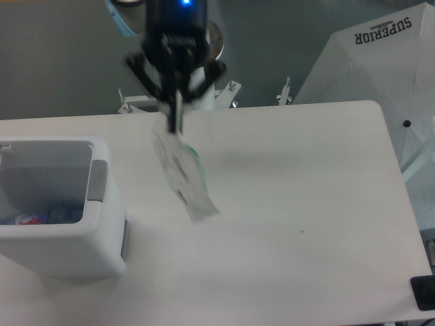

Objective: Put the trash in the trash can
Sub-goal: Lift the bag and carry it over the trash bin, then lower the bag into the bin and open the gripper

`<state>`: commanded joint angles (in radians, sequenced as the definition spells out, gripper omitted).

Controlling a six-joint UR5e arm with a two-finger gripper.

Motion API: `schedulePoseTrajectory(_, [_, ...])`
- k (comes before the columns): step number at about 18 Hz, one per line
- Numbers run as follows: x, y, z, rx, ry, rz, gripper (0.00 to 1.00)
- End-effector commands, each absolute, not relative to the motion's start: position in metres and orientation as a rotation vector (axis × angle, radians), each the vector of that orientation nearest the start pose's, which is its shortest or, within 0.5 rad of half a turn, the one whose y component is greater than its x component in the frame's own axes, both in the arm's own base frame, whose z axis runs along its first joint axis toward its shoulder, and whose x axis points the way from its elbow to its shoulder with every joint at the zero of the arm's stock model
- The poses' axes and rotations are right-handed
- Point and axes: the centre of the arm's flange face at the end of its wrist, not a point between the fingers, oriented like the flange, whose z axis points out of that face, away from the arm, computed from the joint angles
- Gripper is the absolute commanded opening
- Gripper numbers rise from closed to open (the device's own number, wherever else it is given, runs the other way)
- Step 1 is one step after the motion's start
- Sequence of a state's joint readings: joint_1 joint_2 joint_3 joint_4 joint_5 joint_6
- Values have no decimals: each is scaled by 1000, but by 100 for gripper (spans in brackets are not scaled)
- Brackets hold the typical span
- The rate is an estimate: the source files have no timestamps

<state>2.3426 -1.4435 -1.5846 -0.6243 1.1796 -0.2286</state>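
Gripper [176, 125] high over the bench [306, 204], near the back edge, tilted well away from straight down, blue light lit on the wrist above. Fingers pinched together on the top edge of the bag [181, 171]. Bag hanging clear of the bench, dangling below the fingertips and slanting down toward the right, lower corner blurred. Clear plastic, see-through against the white surface, green strip showing along the upper right edge just under the gripper. Faint shadow on the bench to the right of the bag.

Bin [64, 204] at the left end of the bench, upright, open at the top, grey panel on the side facing the bag. Well apart from the bag, to its left and lower in the picture. Inside the bin, at the bottom, the bottle [41, 217]: a bit of red and white label and something blue visible past the rim, the rest hidden by the wall.

White umbrella [380, 75] with the word SUPERIOR at the upper right, beyond the bench corner. Small dark speck on the bench right of centre. Black object [424, 292] cut off at the lower right corner, too little in view to tell what. Metal clamps [285, 92] behind the back edge of the bench.
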Motion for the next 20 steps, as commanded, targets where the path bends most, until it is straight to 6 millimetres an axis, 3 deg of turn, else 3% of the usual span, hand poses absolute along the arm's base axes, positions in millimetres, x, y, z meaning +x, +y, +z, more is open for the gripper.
schedulePoseTrajectory(4, [-162,481,656,-1956,-665,-160,0])
schedulePoseTrajectory(9, [-133,503,636,-2014,-612,-229,0])
schedulePoseTrajectory(13, [-116,509,628,-2036,-594,-259,0])
schedulePoseTrajectory(20, [-103,546,591,-2120,-523,-314,0])
